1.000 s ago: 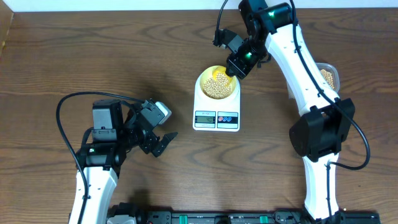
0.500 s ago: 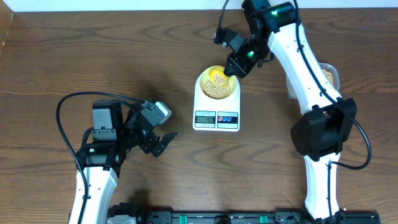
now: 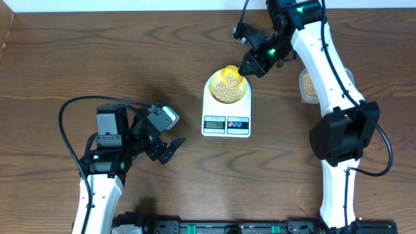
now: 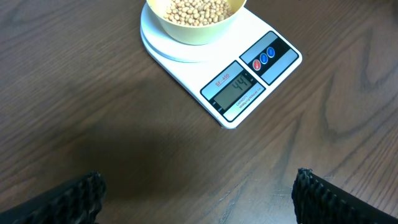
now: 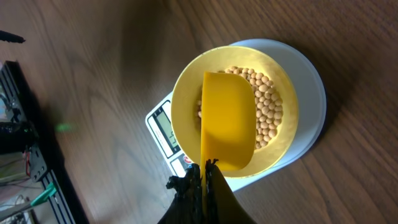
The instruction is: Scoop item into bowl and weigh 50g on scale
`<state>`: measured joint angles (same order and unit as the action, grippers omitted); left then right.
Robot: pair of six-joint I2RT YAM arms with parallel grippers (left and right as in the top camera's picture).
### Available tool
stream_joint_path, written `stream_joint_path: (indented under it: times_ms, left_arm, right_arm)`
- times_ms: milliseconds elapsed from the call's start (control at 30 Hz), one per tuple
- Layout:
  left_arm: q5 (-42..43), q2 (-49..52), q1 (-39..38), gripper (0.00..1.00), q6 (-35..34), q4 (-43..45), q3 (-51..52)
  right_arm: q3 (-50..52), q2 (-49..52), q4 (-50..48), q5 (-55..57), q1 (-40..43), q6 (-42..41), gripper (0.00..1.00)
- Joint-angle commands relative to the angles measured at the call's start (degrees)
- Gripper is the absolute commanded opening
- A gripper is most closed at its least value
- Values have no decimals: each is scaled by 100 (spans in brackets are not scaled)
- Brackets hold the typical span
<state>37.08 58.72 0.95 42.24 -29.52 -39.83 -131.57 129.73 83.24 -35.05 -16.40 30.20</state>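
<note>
The white scale (image 3: 226, 123) stands mid-table with the pale yellow bowl (image 3: 212, 90) on its platform. Tan beans (image 3: 227, 93) fill the bowl. My right gripper (image 3: 251, 65) is shut on the handle of a bright yellow scoop (image 3: 231, 74), whose blade hangs tilted over the bowl's far rim. From the right wrist, the scoop (image 5: 227, 121) covers the left part of the beans (image 5: 268, 115) in the bowl (image 5: 185, 93). My left gripper (image 3: 170, 148) is open and empty, low at the left. Its view shows the scale (image 4: 249, 81) reading 44, and the bowl (image 4: 193, 28).
A clear tub (image 3: 308, 84) holding more beans sits right of the scale, partly hidden behind my right arm. A black cable loops around the left arm's base (image 3: 107, 140). An equipment rail (image 3: 214, 227) runs along the front edge.
My right arm has shifted right and back, and the scoop has risen toward the bowl's far rim. More of the tub shows. The left arm has not moved.
</note>
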Motion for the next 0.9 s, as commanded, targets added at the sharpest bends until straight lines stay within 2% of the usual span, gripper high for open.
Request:
stream_joint_path:
  times_ms: [0, 433, 867]
  left_arm:
    - [-31, 0, -13, 97, 57, 4, -22]
    - [-31, 0, -13, 98, 57, 4, -24]
    - [-31, 0, -13, 97, 57, 4, -22]
  right_arm:
    - [-162, 22, -7, -181, -9, 81, 1]
    - [-162, 22, 15, -195, 39, 229, 1]
    - [-162, 22, 35, 595, -205, 313, 1]
